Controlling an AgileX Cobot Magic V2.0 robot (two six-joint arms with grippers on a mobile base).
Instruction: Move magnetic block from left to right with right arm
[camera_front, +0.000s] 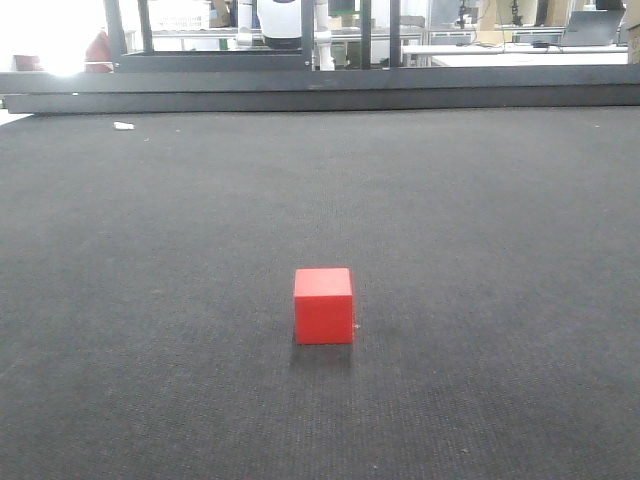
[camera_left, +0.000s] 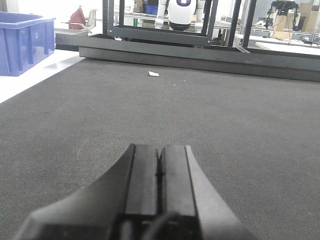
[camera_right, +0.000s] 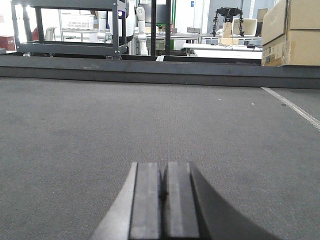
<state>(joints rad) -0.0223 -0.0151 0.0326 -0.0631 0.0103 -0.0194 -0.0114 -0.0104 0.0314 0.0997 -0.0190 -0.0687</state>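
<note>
The magnetic block (camera_front: 323, 305), a small bright-red cube, rests alone on the dark grey mat near the middle of the front view. Neither arm shows in that view. In the left wrist view my left gripper (camera_left: 160, 150) hovers low over bare mat, its two black pads pressed together with nothing between them. My right gripper (camera_right: 163, 166) looks the same in the right wrist view: pads together, empty, mat ahead of it. The block appears in neither wrist view.
A dark metal rail (camera_front: 320, 90) borders the mat's far edge, with a black frame (camera_left: 165, 30) behind it. A small white scrap (camera_left: 153, 74) lies on the far left of the mat. A blue crate (camera_left: 22, 42) stands off the left side, cardboard boxes (camera_right: 292, 32) off the right.
</note>
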